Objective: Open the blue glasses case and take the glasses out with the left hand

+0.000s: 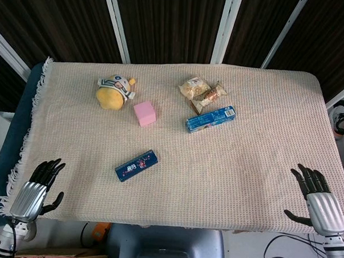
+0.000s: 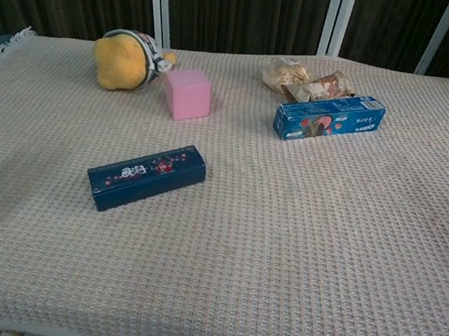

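The blue glasses case point(image 1: 136, 165) point(image 2: 146, 177) lies closed on the beige woven cloth, left of the table's middle, its long side slanting up to the right, with a flowered print on its lid. My left hand point(image 1: 38, 189) hovers at the front left corner of the table, fingers spread and holding nothing, well left of the case. At the front right corner my right hand point(image 1: 317, 198) is likewise open and empty. Neither hand shows in the chest view. The glasses are hidden inside the case.
A yellow plush toy point(image 1: 114, 91) point(image 2: 124, 59) sits at the back left with a pink cube point(image 1: 144, 113) point(image 2: 188, 94) beside it. A blue box point(image 1: 210, 119) point(image 2: 329, 117) and wrapped snacks point(image 1: 201, 90) point(image 2: 309, 80) lie at the back right.
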